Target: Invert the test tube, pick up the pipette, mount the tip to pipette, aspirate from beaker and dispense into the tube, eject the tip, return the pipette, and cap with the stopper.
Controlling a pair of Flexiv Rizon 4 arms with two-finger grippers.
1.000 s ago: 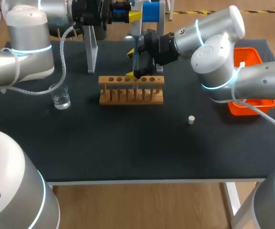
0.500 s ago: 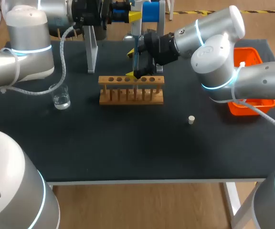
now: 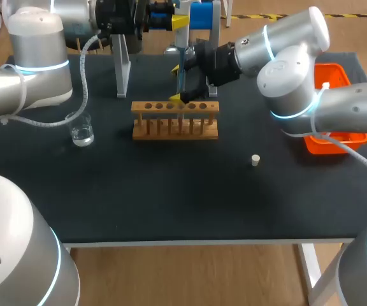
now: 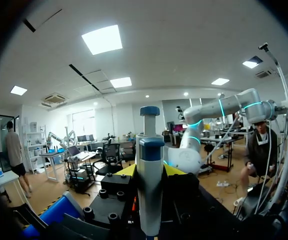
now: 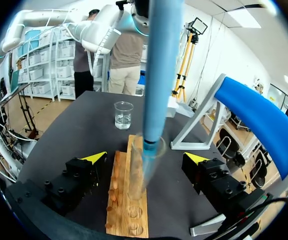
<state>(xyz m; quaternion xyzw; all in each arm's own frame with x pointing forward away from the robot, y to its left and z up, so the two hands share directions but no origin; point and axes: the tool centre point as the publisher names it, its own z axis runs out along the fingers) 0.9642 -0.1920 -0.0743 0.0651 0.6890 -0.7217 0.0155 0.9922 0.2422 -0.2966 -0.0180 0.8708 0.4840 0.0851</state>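
Note:
My left gripper (image 4: 150, 170) is shut on the white and blue pipette (image 4: 149, 165), held up at the back of the table (image 3: 171, 191). The pipette's long blue tip (image 5: 160, 65) points down into the mouth of a clear test tube (image 5: 140, 172) standing in the wooden rack (image 3: 175, 119). My right gripper (image 5: 145, 159) is open, one finger on each side of the tube and clear of it. In the head view this gripper (image 3: 182, 84) sits just above the rack. A glass beaker (image 3: 81, 131) with a little water stands at the left. The small white stopper (image 3: 255, 160) lies right of the rack.
The white stand with a blue holder (image 3: 202, 16) is at the back behind the rack. An orange bin (image 3: 336, 137) sits at the table's right edge, partly under my right arm. The rack (image 5: 129, 205) has several vacant holes.
My right arm has edged slightly up and back from the rack. The left arm, pipette, beaker and stopper are where they were.

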